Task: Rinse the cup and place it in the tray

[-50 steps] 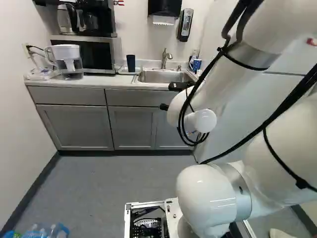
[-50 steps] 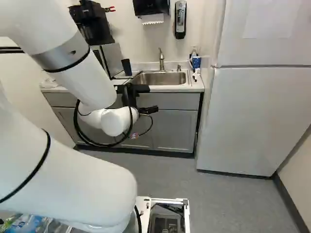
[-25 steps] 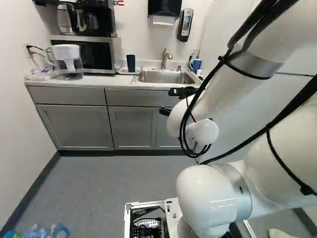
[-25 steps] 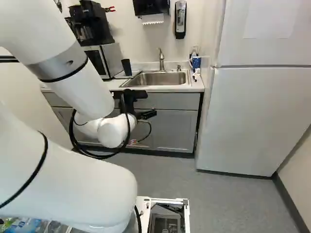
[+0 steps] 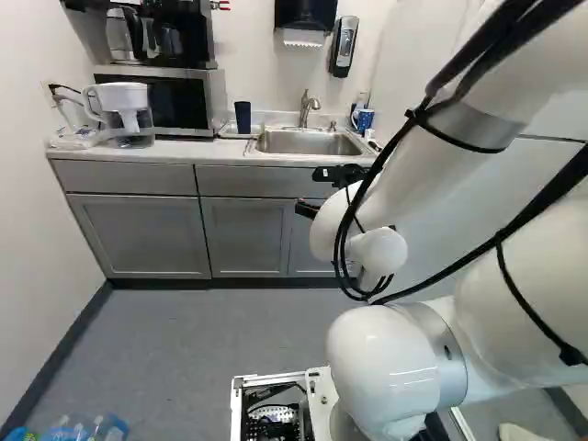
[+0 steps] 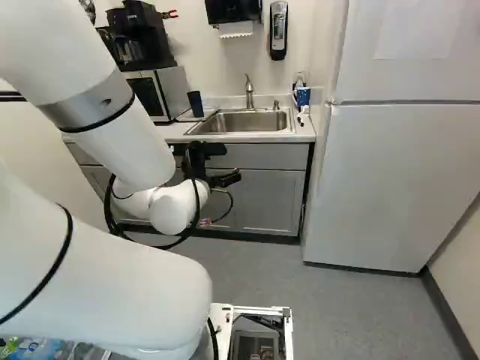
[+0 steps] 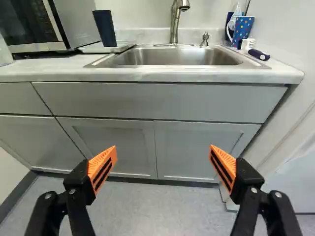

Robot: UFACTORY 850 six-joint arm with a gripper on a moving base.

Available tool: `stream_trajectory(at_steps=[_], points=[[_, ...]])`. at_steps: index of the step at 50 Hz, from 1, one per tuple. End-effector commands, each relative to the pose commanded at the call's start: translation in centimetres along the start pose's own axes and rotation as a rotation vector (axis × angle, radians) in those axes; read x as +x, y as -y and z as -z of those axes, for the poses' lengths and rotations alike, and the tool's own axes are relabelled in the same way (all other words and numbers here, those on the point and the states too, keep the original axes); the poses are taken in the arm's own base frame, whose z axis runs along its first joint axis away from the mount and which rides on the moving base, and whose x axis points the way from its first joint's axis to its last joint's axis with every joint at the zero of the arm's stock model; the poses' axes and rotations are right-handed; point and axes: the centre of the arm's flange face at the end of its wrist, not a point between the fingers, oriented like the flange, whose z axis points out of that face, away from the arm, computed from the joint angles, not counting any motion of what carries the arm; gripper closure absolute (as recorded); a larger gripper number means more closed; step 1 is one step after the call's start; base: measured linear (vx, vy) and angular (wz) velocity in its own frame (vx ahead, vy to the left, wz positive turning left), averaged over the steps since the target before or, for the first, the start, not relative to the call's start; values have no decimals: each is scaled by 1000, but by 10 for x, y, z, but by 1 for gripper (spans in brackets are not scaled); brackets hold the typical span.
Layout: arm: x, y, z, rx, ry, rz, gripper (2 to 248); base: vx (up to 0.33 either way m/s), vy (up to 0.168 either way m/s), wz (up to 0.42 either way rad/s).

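Observation:
My gripper [image 6: 225, 178] hangs in front of the sink cabinets, partly hidden behind the arm's wrist in the right base view. In the wrist view the gripper [image 7: 163, 150] is open, its orange pads wide apart with nothing between them. Ahead of it, beyond the counter edge, is the steel sink [image 7: 172, 57] with its faucet [image 7: 175, 19]. A dark blue cup [image 7: 105, 28] stands upright on a thin white tray [image 7: 108, 48] between sink and microwave. Both show in the left base view too, the cup [image 5: 243, 117] on the tray [image 5: 230, 130].
Beyond the sink stand a blue dotted mug [image 7: 242, 28] and a dark-handled brush [image 7: 259, 55]. A microwave [image 5: 165, 99] and water pitcher [image 5: 127, 115] occupy the counter's far side from them. The white fridge [image 6: 394, 180] borders the counter. Bottles [image 5: 83, 429] lie low beside the base.
The arm's wrist and gripper have sunk a little and turned slightly, mostly in the earlier half-second; the upper arm has shifted slightly. The base, cup and tray have not moved.

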Motion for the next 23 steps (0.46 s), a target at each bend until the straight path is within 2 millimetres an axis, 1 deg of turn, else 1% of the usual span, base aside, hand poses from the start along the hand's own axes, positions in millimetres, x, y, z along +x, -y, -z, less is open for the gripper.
stream_trajectory(at_steps=[23], points=[[0,0,0,0,0,0,3,0,0,0]])
